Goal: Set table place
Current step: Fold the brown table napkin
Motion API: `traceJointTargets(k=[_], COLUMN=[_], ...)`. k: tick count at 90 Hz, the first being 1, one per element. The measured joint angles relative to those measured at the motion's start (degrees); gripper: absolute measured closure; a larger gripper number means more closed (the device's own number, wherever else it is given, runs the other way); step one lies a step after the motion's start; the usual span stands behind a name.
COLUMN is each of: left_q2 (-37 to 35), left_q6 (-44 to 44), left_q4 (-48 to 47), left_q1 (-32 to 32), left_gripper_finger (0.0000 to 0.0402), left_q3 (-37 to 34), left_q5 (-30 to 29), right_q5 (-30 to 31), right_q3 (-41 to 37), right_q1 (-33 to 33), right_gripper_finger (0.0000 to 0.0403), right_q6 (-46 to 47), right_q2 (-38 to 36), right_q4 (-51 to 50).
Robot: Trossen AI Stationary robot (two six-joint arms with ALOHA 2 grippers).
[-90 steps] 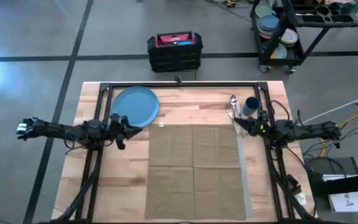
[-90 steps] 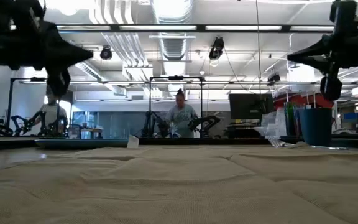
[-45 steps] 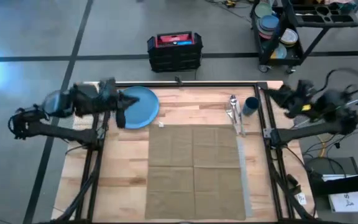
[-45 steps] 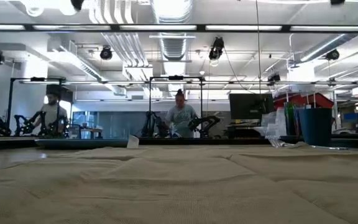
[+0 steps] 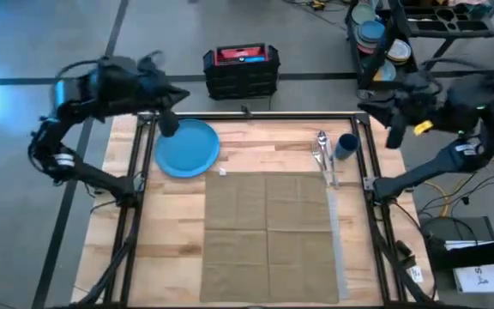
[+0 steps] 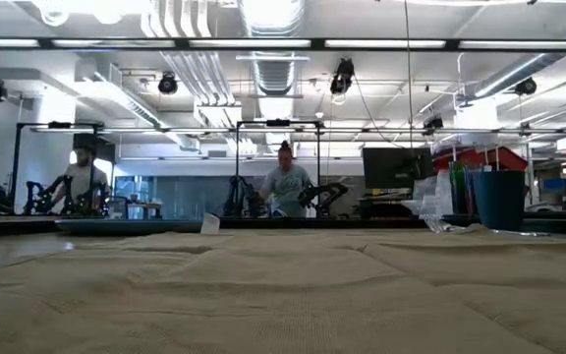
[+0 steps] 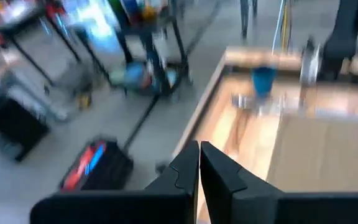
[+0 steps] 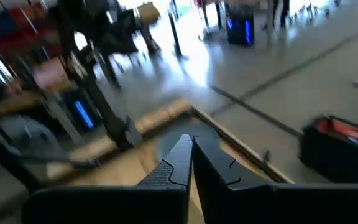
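Placemat [image 5: 271, 233]: one, tan and woven, spread over the middle of the wooden table [image 5: 178, 249], with a tan napkin strip [image 5: 337, 245] along its right edge. One round blue plate [image 5: 187, 147] sits at the far-left corner; one dark-blue cup [image 5: 346, 146] stands far right, just beside a small cluster of silver cutlery [image 5: 324, 154] too tangled to count. Bare wood runs down both sides. The left gripper [image 7: 199, 163] and the right gripper [image 8: 191, 152] are raised off the far corners, fingers pressed together on nothing.
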Motion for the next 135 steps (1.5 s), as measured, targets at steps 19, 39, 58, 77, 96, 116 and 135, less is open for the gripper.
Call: traceJointTargets(k=[19,39,58,77,96,116,135], left_q2=[9.06,11.11,4.03,-2.27,-3.38,-1.22,2.08], left_q6=[-2.47,-5.22,-10.38,-18.25,-21.66,-22.73,-23.99], left_q4=[-10.29,2.55,19.24,35.37,43.86,49.25,53.72], left_q1=[-0.04,-0.68,-1.77,-1.79,-1.77,-1.77,-1.77], left_gripper_finger=[0.0402,0.0402,0.0402,0.0402,0.0402,0.0402,0.0402], left_q3=[-2.76,-20.88,-45.25,-62.67,-71.31,-73.83,-73.89], left_q5=[3.66,14.84,17.00,17.33,17.63,17.72,17.70], right_q5=[-0.12,-1.13,1.46,-2.25,-5.94,-9.59,-10.86], right_q3=[3.97,-5.28,-28.47,-52.75,-72.52,-85.64,-89.64], right_q1=[-0.68,-0.86,-1.36,-1.37,-1.40,-1.40,-1.40], right_gripper_finger=[0.0403,0.0403,0.0403,0.0403,0.0403,0.0403,0.0403], right_q6=[4.55,2.84,14.15,20.89,25.94,30.16,28.65], right_q2=[8.85,11.69,1.89,-10.43,-16.53,-16.74,-16.85], right_q4=[-13.05,-13.58,-11.00,6.79,20.73,31.51,38.33])
